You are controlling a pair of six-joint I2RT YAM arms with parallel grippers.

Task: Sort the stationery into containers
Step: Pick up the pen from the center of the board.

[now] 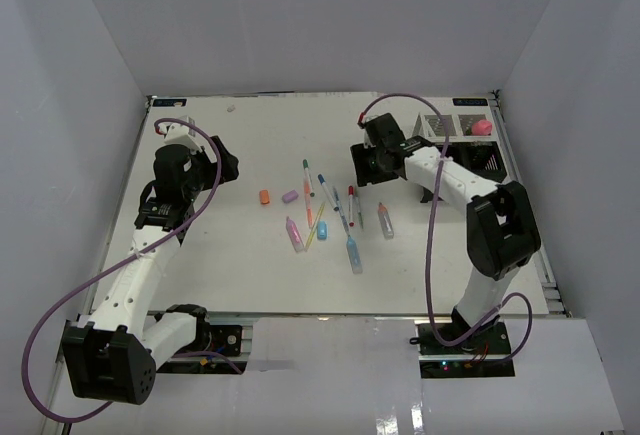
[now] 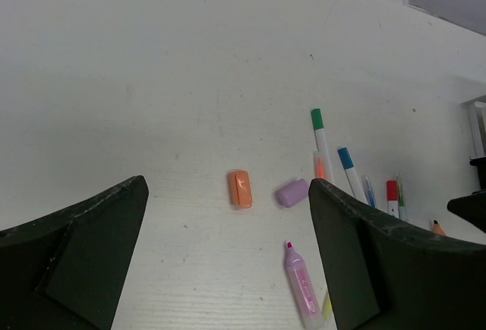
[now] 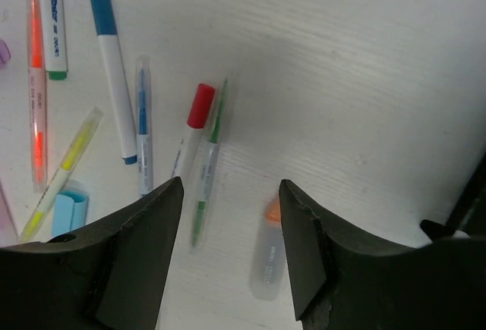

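The stationery lies loose mid-table: an orange eraser (image 1: 265, 197), a purple eraser (image 1: 290, 196), a pink marker (image 1: 294, 233), several thin pens (image 1: 326, 187) and a blue marker (image 1: 354, 253). My left gripper (image 1: 224, 167) is open and empty above the table, left of the pile; its view shows the orange eraser (image 2: 240, 189), purple eraser (image 2: 291, 193) and pink marker (image 2: 304, 288) ahead. My right gripper (image 1: 362, 167) is open and empty (image 3: 228, 246) above a green thin pen (image 3: 206, 171), a red-capped pen (image 3: 194, 125) and a clear orange-tipped marker (image 3: 267, 258).
The black organizer (image 1: 487, 158) with white mesh compartments (image 1: 438, 125) stands at the far right, behind my right arm. A round pink thing (image 1: 482, 127) sits in it. White walls enclose the table on three sides.
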